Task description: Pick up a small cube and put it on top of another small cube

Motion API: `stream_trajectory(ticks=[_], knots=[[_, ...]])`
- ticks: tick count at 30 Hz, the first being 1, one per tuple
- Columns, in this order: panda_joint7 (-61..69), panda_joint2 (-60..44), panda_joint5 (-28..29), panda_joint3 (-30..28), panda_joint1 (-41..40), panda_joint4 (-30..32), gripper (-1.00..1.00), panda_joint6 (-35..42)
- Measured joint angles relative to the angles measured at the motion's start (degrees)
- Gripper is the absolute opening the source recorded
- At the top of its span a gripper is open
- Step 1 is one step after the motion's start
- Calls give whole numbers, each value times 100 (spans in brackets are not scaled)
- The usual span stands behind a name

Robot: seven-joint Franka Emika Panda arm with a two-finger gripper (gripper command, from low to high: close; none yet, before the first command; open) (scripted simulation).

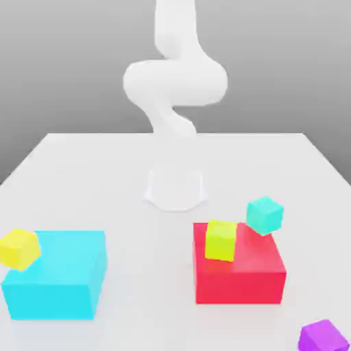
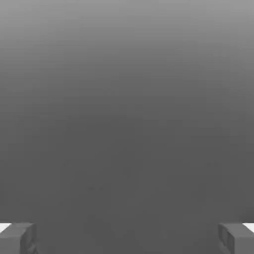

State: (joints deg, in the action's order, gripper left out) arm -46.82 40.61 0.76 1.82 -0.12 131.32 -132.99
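The small purple cube lies on the white table at the front corner on the exterior view's right. A small lime-green cube rests on the big red block, and a small teal cube sits at that block's far corner. A small yellow cube leans at the corner of the big cyan block. In the hand view my gripper is open, its two grey fingertips far apart with nothing between them, facing plain grey background.
The white arm rises from its base at the table's middle rear. The red and cyan blocks stand in front of the base, with bare table between them.
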Motion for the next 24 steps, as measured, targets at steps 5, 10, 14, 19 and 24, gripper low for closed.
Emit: stream_trajectory(ticks=[5,10,14,19,24], knots=[[-225,-1069,188,378,-12,-94,0,-250],[-479,-2105,420,731,6,-185,0,-492],[-709,-2938,644,970,67,-259,0,-682],[-993,-3983,920,1171,284,-352,0,-916],[-1221,-5014,1115,1247,536,-441,0,-1161]])
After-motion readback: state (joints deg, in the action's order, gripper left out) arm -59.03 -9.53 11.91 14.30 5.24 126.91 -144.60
